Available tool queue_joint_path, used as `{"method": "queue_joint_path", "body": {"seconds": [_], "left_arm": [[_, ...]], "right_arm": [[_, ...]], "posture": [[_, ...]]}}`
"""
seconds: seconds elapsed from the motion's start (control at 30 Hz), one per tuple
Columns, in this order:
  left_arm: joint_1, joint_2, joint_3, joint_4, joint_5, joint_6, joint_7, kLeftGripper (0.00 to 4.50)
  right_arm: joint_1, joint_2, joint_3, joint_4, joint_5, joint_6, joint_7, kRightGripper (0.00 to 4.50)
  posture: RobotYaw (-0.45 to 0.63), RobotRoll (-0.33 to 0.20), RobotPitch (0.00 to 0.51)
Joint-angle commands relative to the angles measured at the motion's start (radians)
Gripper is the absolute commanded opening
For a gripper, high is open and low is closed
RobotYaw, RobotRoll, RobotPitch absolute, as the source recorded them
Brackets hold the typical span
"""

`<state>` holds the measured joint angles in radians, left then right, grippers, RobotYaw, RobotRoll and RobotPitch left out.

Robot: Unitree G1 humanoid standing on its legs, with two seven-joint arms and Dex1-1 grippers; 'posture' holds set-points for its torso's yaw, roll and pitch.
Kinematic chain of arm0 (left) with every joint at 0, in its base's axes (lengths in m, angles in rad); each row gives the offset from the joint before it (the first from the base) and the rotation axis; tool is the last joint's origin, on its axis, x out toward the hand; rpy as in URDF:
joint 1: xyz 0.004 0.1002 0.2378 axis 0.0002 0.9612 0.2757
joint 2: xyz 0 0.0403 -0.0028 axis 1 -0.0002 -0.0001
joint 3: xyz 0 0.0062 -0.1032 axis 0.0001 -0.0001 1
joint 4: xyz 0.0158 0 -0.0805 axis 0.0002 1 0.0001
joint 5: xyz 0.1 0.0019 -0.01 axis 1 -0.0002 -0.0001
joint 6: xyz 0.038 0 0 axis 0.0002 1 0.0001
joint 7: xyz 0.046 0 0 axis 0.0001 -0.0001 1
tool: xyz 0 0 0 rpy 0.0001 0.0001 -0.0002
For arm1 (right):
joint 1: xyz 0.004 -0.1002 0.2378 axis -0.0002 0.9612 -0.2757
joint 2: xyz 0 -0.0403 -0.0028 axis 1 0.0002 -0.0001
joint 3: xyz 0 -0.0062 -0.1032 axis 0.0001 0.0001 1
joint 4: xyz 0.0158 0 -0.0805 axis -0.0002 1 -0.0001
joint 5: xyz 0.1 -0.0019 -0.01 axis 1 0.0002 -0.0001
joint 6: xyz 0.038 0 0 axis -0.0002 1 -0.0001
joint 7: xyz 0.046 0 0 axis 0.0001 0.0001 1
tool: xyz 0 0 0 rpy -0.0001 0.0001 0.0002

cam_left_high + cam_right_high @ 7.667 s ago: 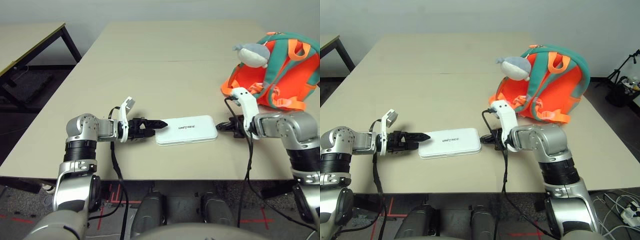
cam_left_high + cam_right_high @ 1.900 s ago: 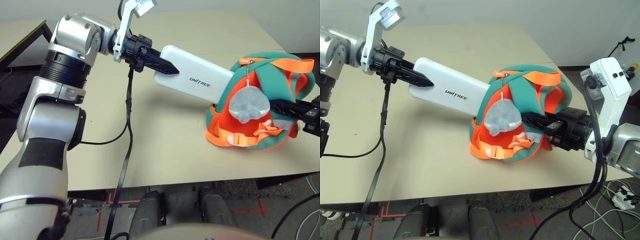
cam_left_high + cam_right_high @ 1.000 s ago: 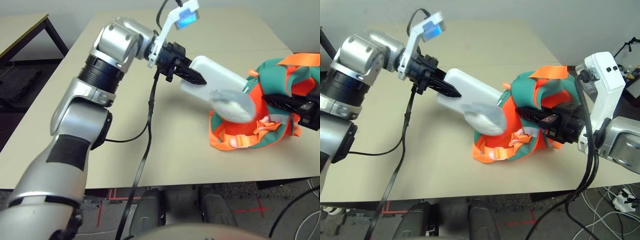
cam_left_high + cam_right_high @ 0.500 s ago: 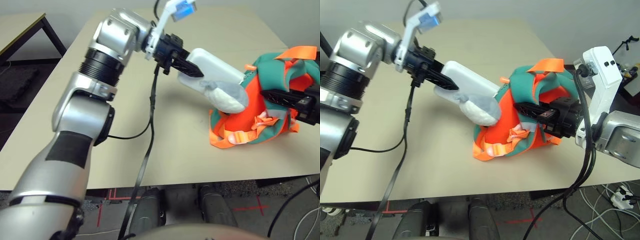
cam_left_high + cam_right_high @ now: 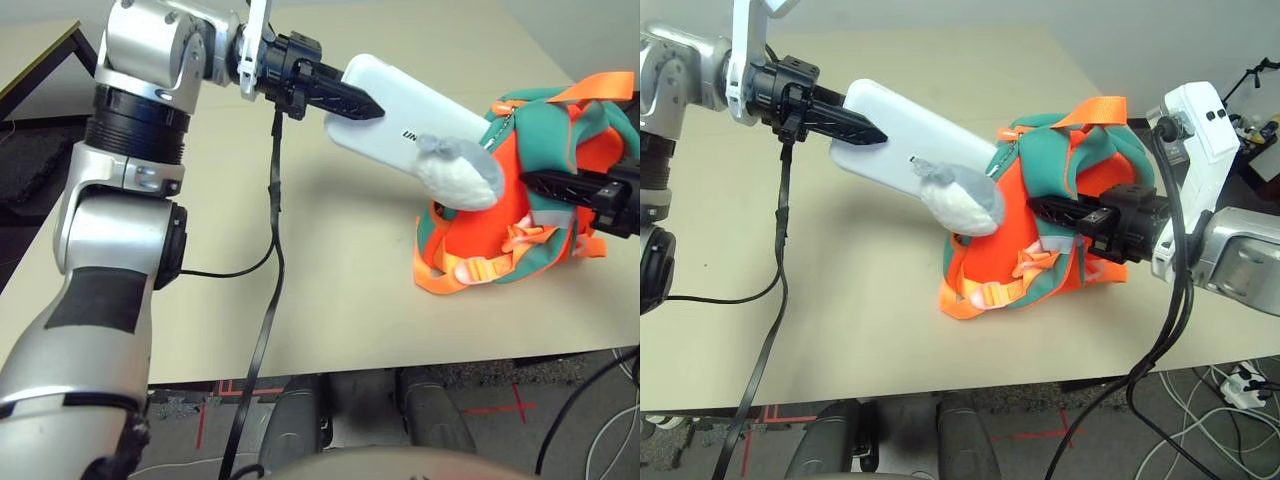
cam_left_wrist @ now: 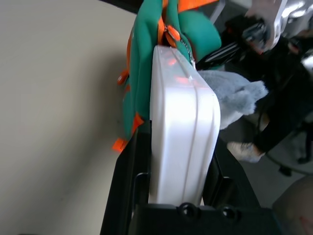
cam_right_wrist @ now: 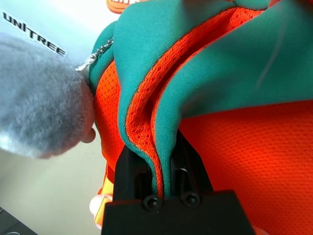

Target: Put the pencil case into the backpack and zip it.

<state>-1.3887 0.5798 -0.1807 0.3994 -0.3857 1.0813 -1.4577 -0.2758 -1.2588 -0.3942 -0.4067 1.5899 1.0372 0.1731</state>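
Note:
My left gripper (image 5: 360,105) is shut on one end of the white pencil case (image 5: 400,115) and holds it tilted above the table. The case's far end reaches the top opening of the teal and orange backpack (image 5: 1040,235). The grey plush toy (image 5: 960,205) lies across that end, so I cannot tell whether it is inside. In the left wrist view the pencil case (image 6: 183,132) sits between both fingers, touching the backpack's zipper edge. My right gripper (image 7: 159,164) is shut on the backpack's teal and orange fabric rim (image 7: 146,127) and holds it up.
The backpack rests near the front right of the beige table (image 5: 330,270). A black cable (image 5: 275,260) hangs from my left wrist over the table. A second table (image 5: 40,60) stands at the far left. A person's legs (image 6: 274,122) stand beyond the table.
My left gripper has risen and drawn back a little with the pencil case, so more of the case and its lettering show. The plush has settled across the case's end. The right gripper keeps its hold.

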Motion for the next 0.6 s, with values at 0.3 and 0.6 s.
{"method": "queue_joint_path", "body": {"seconds": [0.3, 0.6], "left_arm": [[0.024, -0.144, 0.004, -0.073, -0.097, 0.040, 0.045, 1.38], [0.031, -0.259, -0.015, 0.035, -0.052, -0.069, 0.097, 1.38]], "right_arm": [[-0.047, 0.051, 0.049, 0.005, -0.055, 0.029, 0.016, 0.24], [-0.087, 0.095, 0.064, 0.009, -0.091, 0.050, 0.018, 0.24]], "posture": [[-0.10, 0.000, 0.095], [-0.11, 0.000, 0.101]]}}
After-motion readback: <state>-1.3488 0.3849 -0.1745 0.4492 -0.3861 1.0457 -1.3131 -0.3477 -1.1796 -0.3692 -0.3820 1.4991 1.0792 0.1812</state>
